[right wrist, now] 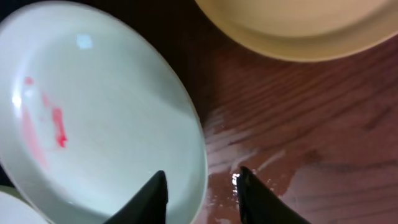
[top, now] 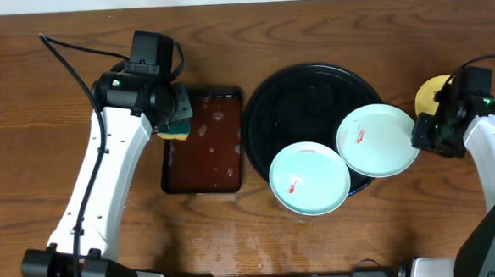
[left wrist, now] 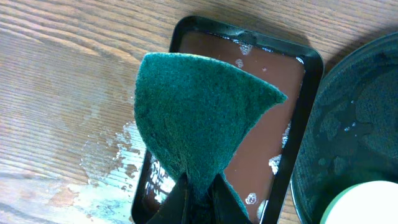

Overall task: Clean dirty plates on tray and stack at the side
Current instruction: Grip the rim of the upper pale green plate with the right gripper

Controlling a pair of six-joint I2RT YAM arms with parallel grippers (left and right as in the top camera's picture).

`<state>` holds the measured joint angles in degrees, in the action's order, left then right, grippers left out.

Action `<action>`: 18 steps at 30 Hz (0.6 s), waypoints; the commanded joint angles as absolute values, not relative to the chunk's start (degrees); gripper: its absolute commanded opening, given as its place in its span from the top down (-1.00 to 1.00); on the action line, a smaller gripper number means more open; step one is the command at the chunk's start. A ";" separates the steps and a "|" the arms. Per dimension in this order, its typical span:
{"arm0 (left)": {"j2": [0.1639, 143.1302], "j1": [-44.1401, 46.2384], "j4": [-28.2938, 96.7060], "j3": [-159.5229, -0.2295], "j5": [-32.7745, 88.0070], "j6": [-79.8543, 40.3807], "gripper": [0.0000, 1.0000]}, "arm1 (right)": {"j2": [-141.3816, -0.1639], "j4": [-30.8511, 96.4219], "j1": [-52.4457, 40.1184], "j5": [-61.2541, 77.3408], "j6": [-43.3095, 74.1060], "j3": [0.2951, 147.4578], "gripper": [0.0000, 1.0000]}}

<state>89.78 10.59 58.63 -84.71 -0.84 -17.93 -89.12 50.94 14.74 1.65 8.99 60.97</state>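
Two pale mint plates with red smears lie on the front of the round black tray [top: 309, 97]: one at the front [top: 309, 178], one at the right [top: 377, 140], overhanging the rim. The pale yellow plate [top: 430, 93] lies on the table to the right, partly hidden by my right arm. My right gripper [top: 421, 136] is open, its fingers [right wrist: 202, 183] straddling the right mint plate's rim [right wrist: 93, 112]; the yellow plate [right wrist: 298, 25] lies beyond. My left gripper [top: 175, 125] is shut on a green scouring sponge [left wrist: 199, 118], held above the brown tray.
A rectangular dark-brown tray [top: 205, 179] holding soapy water sits left of the black tray; it also shows in the left wrist view [left wrist: 273, 81]. Wet foam patches lie on the wooden table beside it [left wrist: 106, 162] and near the right gripper [right wrist: 261, 162].
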 commanded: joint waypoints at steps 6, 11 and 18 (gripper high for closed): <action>89.49 10.37 58.65 -84.53 -0.40 -17.15 0.85 | -89.21 49.67 14.35 0.45 10.66 58.04 0.43; 89.49 10.37 58.63 -84.53 -0.40 -17.15 0.85 | -89.21 47.46 14.35 0.47 10.66 56.53 0.44; 89.49 10.37 58.63 -84.53 -0.43 -17.15 0.85 | -89.21 45.17 14.35 0.47 10.68 54.89 0.67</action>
<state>89.78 10.59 58.63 -84.71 -0.32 -17.93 -89.12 45.63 14.74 1.21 10.20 55.42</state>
